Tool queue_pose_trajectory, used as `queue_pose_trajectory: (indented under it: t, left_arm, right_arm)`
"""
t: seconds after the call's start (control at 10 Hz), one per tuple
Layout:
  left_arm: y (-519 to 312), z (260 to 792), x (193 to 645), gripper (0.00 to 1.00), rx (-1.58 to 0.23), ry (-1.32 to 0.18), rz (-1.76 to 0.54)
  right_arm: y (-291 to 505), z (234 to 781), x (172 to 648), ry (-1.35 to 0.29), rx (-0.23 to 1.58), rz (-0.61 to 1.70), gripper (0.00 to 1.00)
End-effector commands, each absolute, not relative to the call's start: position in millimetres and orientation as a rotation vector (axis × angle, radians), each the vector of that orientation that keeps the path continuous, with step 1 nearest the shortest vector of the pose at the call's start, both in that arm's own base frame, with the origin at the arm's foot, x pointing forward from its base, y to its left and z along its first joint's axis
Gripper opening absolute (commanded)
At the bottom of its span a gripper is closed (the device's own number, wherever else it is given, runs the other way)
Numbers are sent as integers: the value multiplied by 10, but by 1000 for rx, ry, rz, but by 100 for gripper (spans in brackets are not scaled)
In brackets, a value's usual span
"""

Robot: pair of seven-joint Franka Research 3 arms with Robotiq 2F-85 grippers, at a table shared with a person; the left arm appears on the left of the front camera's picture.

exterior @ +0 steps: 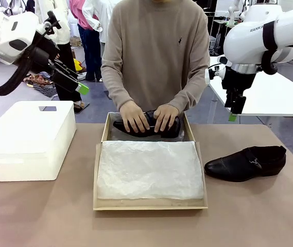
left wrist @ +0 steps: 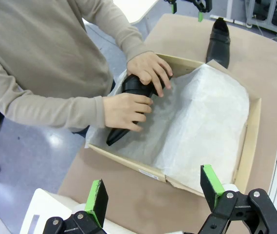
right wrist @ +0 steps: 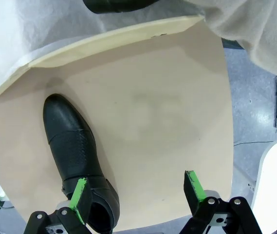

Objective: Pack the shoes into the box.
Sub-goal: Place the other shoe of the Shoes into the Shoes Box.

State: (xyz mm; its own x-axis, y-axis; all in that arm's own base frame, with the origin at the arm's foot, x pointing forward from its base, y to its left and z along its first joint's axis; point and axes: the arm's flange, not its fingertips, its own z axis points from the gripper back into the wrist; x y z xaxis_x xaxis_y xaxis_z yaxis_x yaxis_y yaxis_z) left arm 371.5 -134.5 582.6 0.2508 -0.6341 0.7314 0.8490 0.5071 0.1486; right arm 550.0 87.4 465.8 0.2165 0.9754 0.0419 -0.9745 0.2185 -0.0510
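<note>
The left gripper gapes empty; ahead of it, a person's hands press one black dress shoe into the tissue-lined shoebox. The right gripper, likewise spread and empty, hovers above the other shoe.

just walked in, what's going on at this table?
The person's hands are pressing one black shoe into the far end of the cardboard box, which is lined with white tissue paper. The second shoe lies on the table beside the box. Both grippers are open and hold nothing: the left gripper is raised near the white bin, and the right gripper hangs above the second shoe.
</note>
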Motion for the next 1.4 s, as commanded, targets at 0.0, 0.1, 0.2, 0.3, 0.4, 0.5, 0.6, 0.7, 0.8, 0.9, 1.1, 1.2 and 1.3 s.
queue_pose_trajectory:
  t: [0.0,0.1,0.2,0.3,0.4,0.5,0.6,0.7,0.8,0.9,1.1,1.2,1.3]
  left_arm:
    - [-1327,5806,3728,100,-324,-840,-1043]
    - [-1327,5806,3728,100,-324,-840,-1043]
    - [-1327,5806,3728,100,-324,-840,-1043]
    - [-1327,5806,3728,100,-324,-840,-1043]
    - [-1327,5806,3728,100,-324,-840,-1043]
    - [-1327,5806,3728,100,-324,-840,-1043]
    - [-1327,5806,3728,100,-324,-840,-1043]
    - [-1327,5806,3728,100,-324,-840,-1043]
    - [-1327,5806,3728,100,-324,-840,-1043]
    - [-1327,5806,3728,100,-324,-840,-1043]
    - [-1327,5806,3728,100,-324,-840,-1043]
    - [-1327,5806,3728,100,-324,-840,-1043]
    - [-1327,5806,3728,100,-324,-840,-1043]
  right_arm:
    - [589,4593,5375,-49,-49,1376,100]
    - [472,4562,5324,-45,-50,1365,100]
    - [350,4531,5262,-46,-46,1359,100]
    - [248,4490,5216,-45,-47,1354,100]
    - [163,4450,5185,-43,-40,1353,100]
    - [72,4399,5154,-43,-39,1347,100]
    - [1,4342,5132,-43,-38,1348,100]
    - [-55,4281,5120,-43,-40,1358,100]
    - [-102,4227,5120,-44,-37,1372,100]
    - [-130,4193,5118,-42,-30,1376,100]
    - [-135,4183,5120,-35,-27,1377,100]
    - [-83,4232,5117,-25,-30,1378,100]
    - [-74,4203,5141,-23,-9,1347,100]
